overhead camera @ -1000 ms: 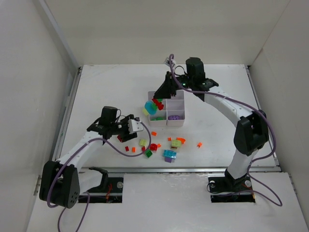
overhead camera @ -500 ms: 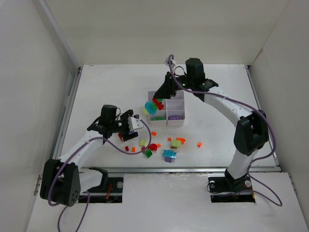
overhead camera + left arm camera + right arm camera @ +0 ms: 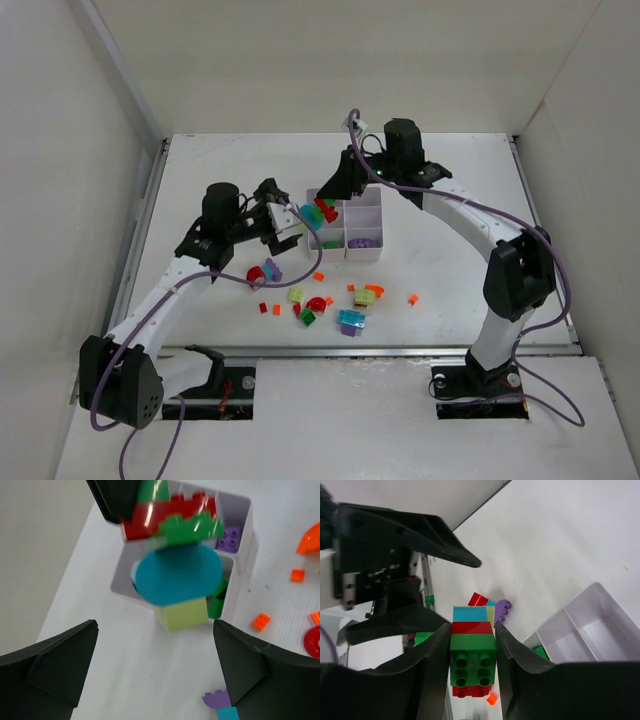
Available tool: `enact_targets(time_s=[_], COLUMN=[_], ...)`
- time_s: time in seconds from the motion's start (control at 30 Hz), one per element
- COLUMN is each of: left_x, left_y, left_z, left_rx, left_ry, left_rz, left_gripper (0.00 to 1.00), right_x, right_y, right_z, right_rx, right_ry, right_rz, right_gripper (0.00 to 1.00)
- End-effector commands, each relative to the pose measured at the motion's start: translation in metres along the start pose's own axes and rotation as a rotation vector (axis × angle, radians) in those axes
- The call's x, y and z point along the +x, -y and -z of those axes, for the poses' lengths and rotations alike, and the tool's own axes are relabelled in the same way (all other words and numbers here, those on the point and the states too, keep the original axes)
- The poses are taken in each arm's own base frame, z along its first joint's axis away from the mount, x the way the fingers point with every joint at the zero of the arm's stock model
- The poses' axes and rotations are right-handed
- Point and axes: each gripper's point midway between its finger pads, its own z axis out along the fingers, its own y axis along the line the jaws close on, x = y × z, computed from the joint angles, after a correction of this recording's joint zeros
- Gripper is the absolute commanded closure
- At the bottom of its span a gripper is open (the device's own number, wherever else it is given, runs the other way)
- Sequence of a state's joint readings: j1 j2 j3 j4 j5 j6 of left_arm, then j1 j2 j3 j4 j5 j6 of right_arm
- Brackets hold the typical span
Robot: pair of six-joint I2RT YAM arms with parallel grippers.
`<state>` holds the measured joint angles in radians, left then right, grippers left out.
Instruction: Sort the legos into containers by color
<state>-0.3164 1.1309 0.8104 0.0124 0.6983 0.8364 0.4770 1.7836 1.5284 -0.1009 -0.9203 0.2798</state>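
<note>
Top view: the left end effector (image 3: 286, 213), spread wide, hovers just left of a thin-walled white plastic tray (image 3: 370, 198). Bright legos (image 3: 350, 320) dot the counter (image 3: 450, 260).

Left wrist: a glossy stack (image 3: 177, 575) of a cyan disc, a yellow-green cube and studded red and green bricks hangs over the tray's corner, ahead of the spread fingers.

Right wrist: the right end effector (image 3: 472, 660) pinches that stack's green brick.

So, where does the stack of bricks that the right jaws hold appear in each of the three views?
Top external: the stack of bricks is just left of centre, at the left edge of the white tray.
Left wrist: upper centre, round cyan face to the camera, overlapping the tray.
Right wrist: bottom centre, green studs to the camera; tray at right.
Shared landmark: the white tray.
</note>
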Motion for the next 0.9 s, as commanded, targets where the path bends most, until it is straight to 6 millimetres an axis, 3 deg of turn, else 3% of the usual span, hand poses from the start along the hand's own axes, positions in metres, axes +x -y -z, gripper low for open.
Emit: enact_targets(time_s=[0.0,0.17,0.2,0.43,0.57,0.63,0.87], left_x=[-0.046,-0.067,-0.061,-0.072,-0.079,-0.076,-0.073], left_y=[-0.019,-0.023,-0.019,0.001,-0.016,-0.020,-0.020], left_z=[-0.003,-0.010,-0.015,-0.023,-0.025,-0.027,-0.030], left_rx=[-0.034,-0.029,0.000,0.086,-0.006,-0.026,-0.026], left_ry=[0.105,0.138,0.126,0.156,0.170,0.160,0.161], left_rz=[-0.006,-0.061,-0.042,-0.039,-0.001,0.009,0.017], left_gripper=[0.00,0.00,0.00,0.00,0.00,0.04,0.44], right_x=[-0.035,-0.048,-0.048,-0.049,-0.047,-0.047,-0.047], right_y=[-0.006,-0.009,-0.009,-0.007,-0.011,-0.011,-0.011], right_z=[0.003,0.004,0.004,0.003,0.000,0.000,0.000], right_rx=[0.020,0.032,0.032,0.031,0.024,0.024,0.024], right_ry=[0.075,0.101,0.101,0.102,0.097,0.097,0.097], right_rz=[0.042,0.057,0.057,0.048,0.050,0.050,0.050], right_gripper=[1.00,1.00,1.00,1.00,1.00,1.00,1.00])
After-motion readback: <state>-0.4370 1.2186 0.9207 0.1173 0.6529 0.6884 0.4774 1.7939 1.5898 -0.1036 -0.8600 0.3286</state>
